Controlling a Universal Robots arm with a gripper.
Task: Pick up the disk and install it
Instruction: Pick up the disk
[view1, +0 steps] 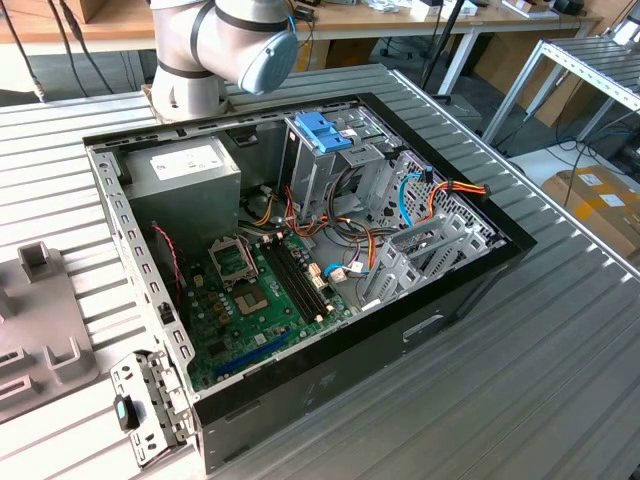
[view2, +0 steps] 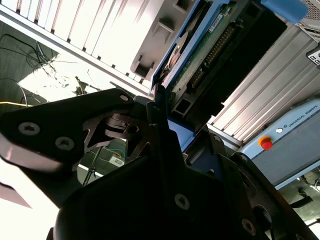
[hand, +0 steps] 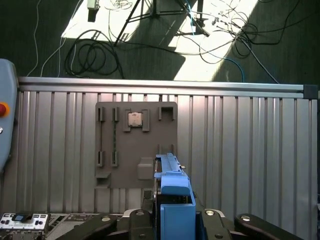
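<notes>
The gripper (hand: 172, 220) is clenched on the disk (hand: 172, 187), its black fingers (view2: 161, 125) clamping one end. The disk is held edge-on, clear of the ribbed metal counter (hand: 250, 150). In the second wrist view, its blue rail (view2: 172, 55) and green circuit board (view2: 210, 45) are visible. A grey tray (hand: 125, 155) carrying a small chip (hand: 135, 119) lies flat on the counter. In the exterior view, the open computer case (view1: 300, 260) stands on the counter near the arm's base (view1: 215, 50), with its blue latch (view1: 322, 130) raised.
</notes>
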